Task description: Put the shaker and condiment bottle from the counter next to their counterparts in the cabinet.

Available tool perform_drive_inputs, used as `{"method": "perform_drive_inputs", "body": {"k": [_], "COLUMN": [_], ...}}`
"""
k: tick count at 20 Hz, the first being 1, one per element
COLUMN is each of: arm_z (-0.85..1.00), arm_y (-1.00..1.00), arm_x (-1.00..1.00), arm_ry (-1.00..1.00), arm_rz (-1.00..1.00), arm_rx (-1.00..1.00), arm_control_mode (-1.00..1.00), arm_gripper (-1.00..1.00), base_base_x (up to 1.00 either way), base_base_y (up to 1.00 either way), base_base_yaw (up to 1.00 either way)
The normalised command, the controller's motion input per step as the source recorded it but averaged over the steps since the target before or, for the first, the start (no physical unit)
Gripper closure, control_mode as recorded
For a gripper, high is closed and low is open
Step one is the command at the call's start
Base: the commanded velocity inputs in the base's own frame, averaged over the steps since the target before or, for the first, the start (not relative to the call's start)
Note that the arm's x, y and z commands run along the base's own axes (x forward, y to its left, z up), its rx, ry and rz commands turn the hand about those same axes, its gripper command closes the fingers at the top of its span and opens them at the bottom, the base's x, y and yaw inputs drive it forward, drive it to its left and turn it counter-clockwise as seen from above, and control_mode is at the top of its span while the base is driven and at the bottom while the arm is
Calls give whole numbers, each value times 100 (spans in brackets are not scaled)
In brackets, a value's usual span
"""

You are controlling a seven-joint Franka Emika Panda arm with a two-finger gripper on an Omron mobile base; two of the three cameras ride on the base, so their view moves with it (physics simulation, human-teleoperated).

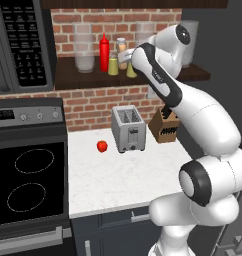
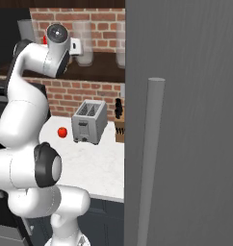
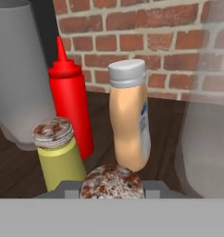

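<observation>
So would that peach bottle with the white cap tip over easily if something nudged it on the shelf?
Probably, yes. The condiment bottle stands tall and narrow and seems to taper toward its base, so a push near the cap would likely topple it. It looks like plastic, so likely light and not fragile. The red squeeze bottle close beside it could be knocked too.

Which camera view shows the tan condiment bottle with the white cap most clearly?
The hand view: the condiment bottle stands whole and close on the shelf, beside the red squeeze bottle. The left base view shows it small, partly behind the arm.
</observation>
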Motion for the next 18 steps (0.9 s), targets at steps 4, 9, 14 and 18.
{"method": "perform_drive_inputs", "body": {"k": [4, 9, 14, 18], "arm_z": [-1, 0, -2, -3], "arm_y": [1, 0, 1, 4], "arm_x": [14, 15, 14, 14], "arm_ry": [0, 0, 0, 0], "arm_rz": [0, 0, 0, 0], "arm_rx": [0, 0, 0, 0], "arm_control_mode": [-100, -100, -100, -100], "arm_gripper": [100, 100, 100, 100], "base_base_x": [0, 0, 0, 0], "base_base_y": [0, 0, 0, 0], "base_base_yaw": [0, 0, 0, 0]}}
